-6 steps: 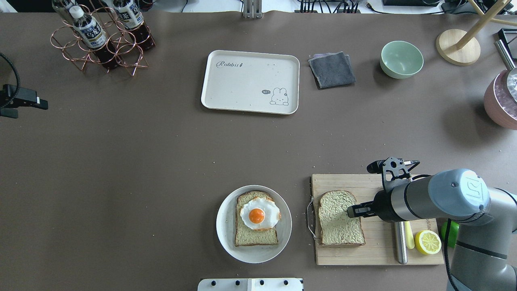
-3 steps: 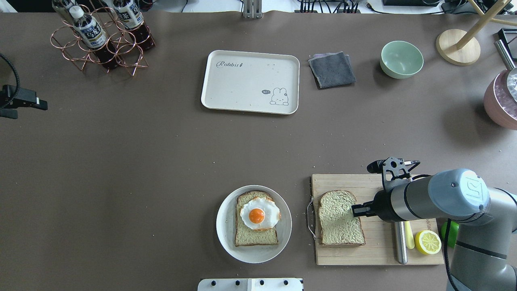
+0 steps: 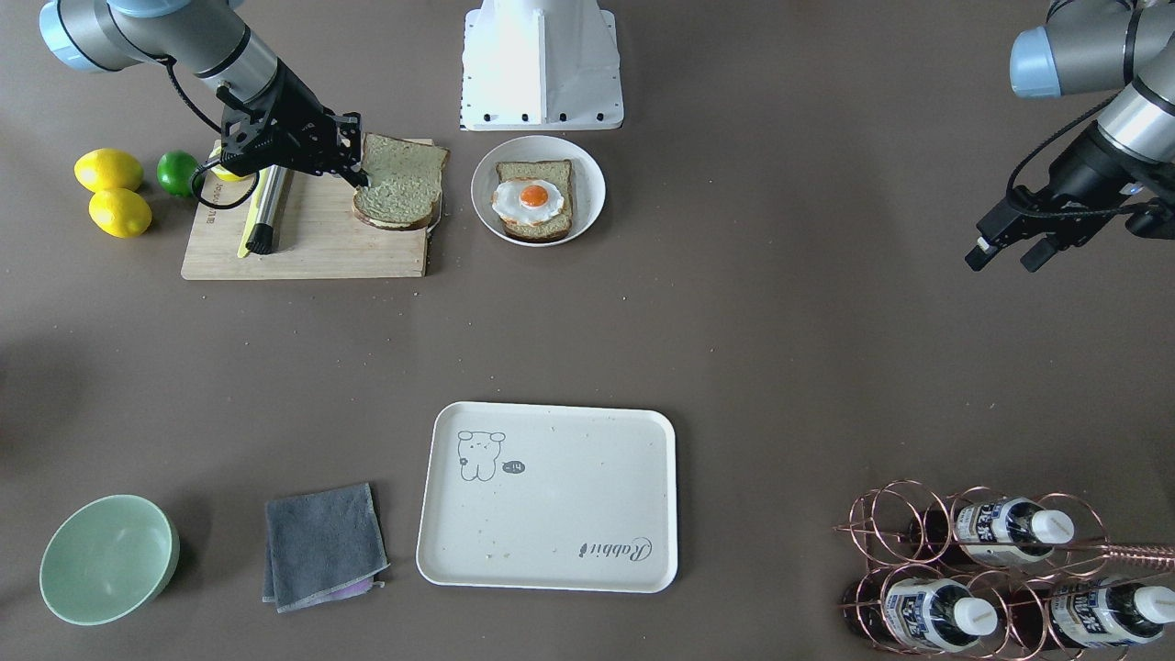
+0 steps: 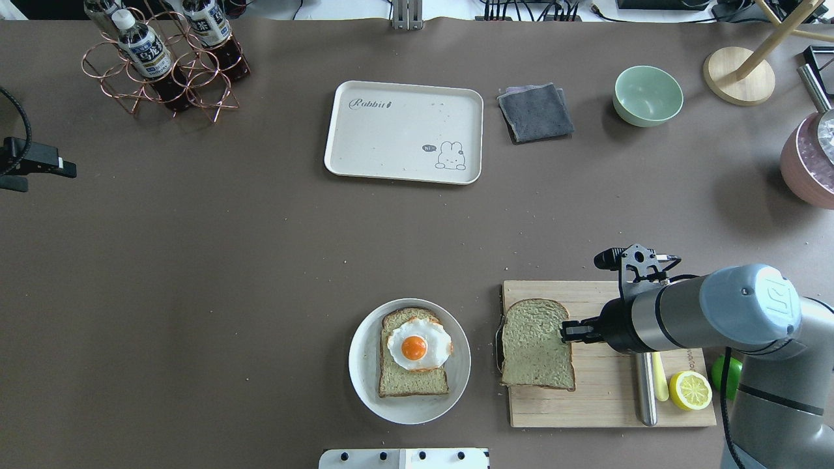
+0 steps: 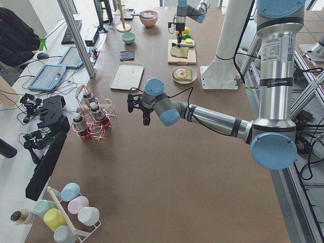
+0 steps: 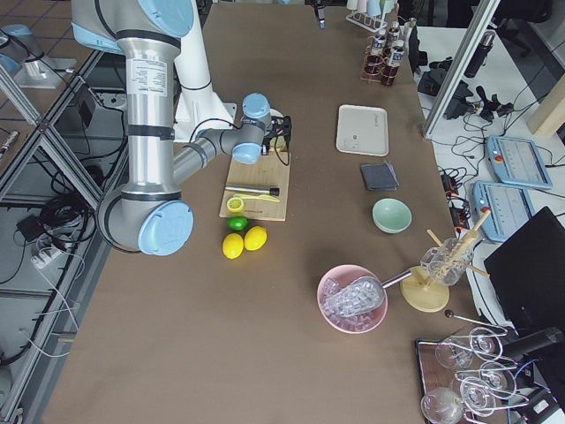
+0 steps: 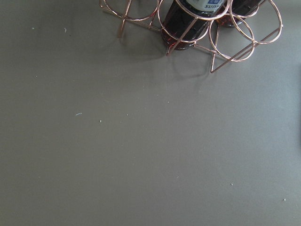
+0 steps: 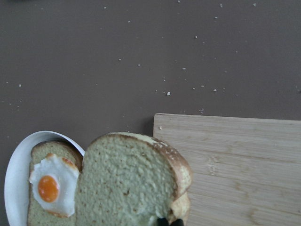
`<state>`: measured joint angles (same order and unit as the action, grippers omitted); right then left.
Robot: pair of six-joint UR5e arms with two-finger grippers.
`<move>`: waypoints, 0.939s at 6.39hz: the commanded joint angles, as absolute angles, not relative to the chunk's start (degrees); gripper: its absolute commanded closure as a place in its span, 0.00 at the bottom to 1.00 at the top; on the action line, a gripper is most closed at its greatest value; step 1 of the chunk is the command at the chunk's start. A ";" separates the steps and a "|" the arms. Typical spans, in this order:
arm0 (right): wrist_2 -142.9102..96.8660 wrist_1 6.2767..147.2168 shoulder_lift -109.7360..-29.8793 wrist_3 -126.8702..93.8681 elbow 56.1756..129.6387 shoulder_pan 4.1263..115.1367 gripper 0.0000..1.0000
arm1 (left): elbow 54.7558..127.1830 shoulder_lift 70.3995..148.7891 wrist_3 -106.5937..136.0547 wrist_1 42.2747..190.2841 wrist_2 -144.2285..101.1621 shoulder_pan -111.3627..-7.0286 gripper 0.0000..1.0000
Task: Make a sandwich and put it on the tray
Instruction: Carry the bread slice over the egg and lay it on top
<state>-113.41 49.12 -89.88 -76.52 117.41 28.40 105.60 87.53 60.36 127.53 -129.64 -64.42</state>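
My right gripper (image 4: pixel 565 331) is shut on the right edge of a loose bread slice (image 4: pixel 535 345) and holds it tilted just above the wooden cutting board (image 4: pixel 612 397), its left side over the board's handle end. It also shows in the right wrist view (image 8: pixel 127 183) and the front view (image 3: pixel 404 188). A second slice (image 4: pixel 410 381) with the fried egg (image 4: pixel 417 345) on it lies on the round white plate (image 4: pixel 358 384). The cream tray (image 4: pixel 397 130) sits bare at the far middle. My left gripper (image 3: pixel 1005 248) is open and empty at the far left.
A knife (image 4: pixel 645 391), half lemon (image 4: pixel 690 389) and lime (image 4: pixel 724 374) lie at the board's right end. Grey cloth (image 4: pixel 535 112) and green bowl (image 4: pixel 647 96) are right of the tray. Bottle rack (image 4: pixel 163 58) stands far left; pink bowl (image 4: pixel 808 163) at right edge.
My right gripper has taken hold of the loose slice's edge, raised it and carried it a little left, toward the plate. The left arm has not moved.
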 commanded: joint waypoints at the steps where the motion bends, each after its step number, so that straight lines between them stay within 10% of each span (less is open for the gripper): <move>1: -114.08 45.88 -79.01 -81.97 110.98 28.05 1.00 | 105.21 87.36 60.29 127.53 -129.64 -64.42 0.02; 6: -103.47 46.32 -73.39 -82.44 106.09 17.33 1.00 | 104.68 87.45 60.21 127.62 -127.79 -64.42 0.02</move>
